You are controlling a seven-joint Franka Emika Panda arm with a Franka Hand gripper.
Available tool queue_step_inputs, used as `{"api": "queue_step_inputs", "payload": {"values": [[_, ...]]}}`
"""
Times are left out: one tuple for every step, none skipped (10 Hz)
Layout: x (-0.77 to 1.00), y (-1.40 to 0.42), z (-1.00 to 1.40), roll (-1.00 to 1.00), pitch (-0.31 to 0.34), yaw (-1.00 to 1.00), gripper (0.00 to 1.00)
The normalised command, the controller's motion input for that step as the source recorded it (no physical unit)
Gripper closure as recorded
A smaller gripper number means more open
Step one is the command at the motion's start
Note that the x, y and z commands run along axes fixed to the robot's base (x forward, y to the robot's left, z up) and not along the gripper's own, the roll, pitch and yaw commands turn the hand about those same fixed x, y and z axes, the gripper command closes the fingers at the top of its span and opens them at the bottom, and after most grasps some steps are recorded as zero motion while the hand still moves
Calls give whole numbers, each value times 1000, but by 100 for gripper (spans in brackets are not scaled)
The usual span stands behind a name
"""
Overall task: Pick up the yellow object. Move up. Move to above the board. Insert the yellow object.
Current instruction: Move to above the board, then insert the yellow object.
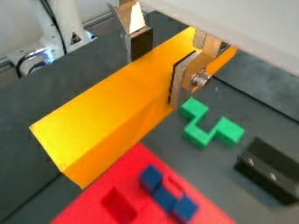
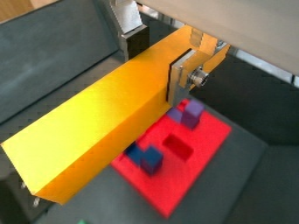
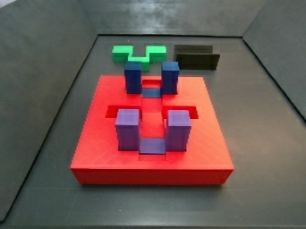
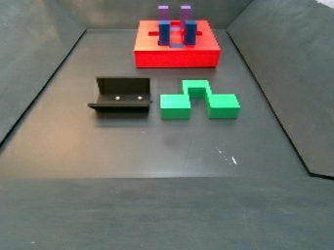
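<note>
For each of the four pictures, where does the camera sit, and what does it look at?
Wrist view: on the arm, looking down along the gripper shut on the yellow bar, above the board, green block and fixture.
Wrist view: same, bar over the board's edge.
Side view: board near, green block beyond; no robot.
Side view: opposite end, fixture near, board far; no robot.
Both side views share the board, the green block and the fixture.

Dark floor (image 4: 78, 117) (board (image 4: 178, 54), green block (image 4: 198, 102), fixture (image 4: 120, 96)); gripper (image 1: 162, 54) above.

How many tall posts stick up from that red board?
4. In a side view, two blue posts stand at the red board's far end and two purple posts at its near end. The gripper holds the yellow bar, seen only in the wrist views.
</note>
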Motion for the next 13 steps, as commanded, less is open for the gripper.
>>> {"api": "queue_step_inputs", "payload": {"values": [[537,-622,110,73,184,8,100],[326,-352,73,78,163,9,100],[156,-173,51,53,89,11,100],[131,0,0,0,0,-26,100],[331,-151,-317,0,-37,-6,100],[300,-180,-691,36,-43,0,100],[354,-109,-860,0,-20,134,100],[177,-120,-1000,0,-24,149,100],[146,-186,-1000,0,-4,146,100],[129,-271,-1000,79,0,166,100],[63,-309,-1000,120,0,171,100],[46,-280,-1000,139,0,177,100],[106,-137,-954,93,-7,194,100]]}}
